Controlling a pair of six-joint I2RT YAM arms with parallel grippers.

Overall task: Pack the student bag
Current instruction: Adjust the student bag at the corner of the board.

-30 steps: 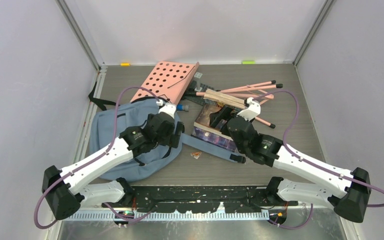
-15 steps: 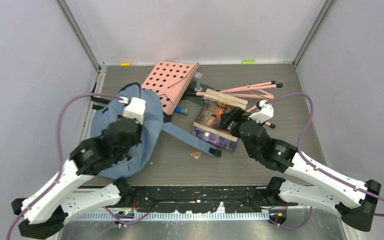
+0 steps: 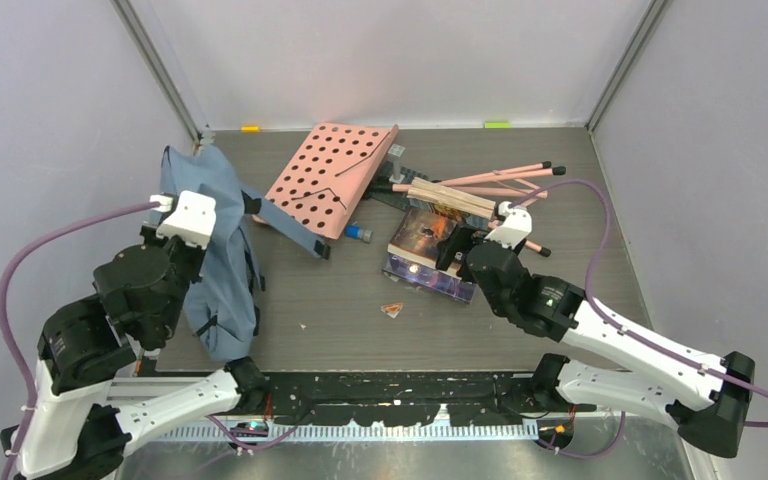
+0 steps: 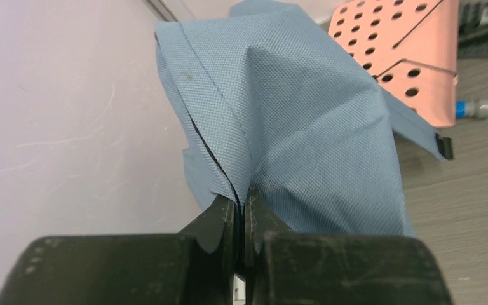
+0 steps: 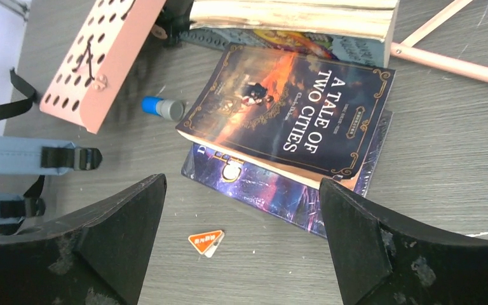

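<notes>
Pretty clearly a robotics lab test cell, not anyone's home. Plain pale walls (image 3: pixel 50 150) box in a dark wood-grain tabletop (image 3: pixel 360 330), with bare aluminium posts (image 3: pixel 157 68) in the corners far beyond the right end effector (image 5: pixel 238 187). Two white arms (image 3: pixel 640 345) are bolted to a black slotted rail (image 3: pixel 400 385) along its near edge, with purple cables (image 3: pixel 598 215) looping off them. A yellow tape tab (image 3: pixel 250 128) and a green tape tab (image 3: pixel 497 124) mark the tabletop's far edge.

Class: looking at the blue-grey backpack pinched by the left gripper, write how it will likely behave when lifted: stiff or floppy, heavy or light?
Probably floppy: the student bag creases and drapes from the left gripper, shut on one fold. Likely light and empty, since it sags without bulges. Its strap trails loose, so it may snag.
</notes>
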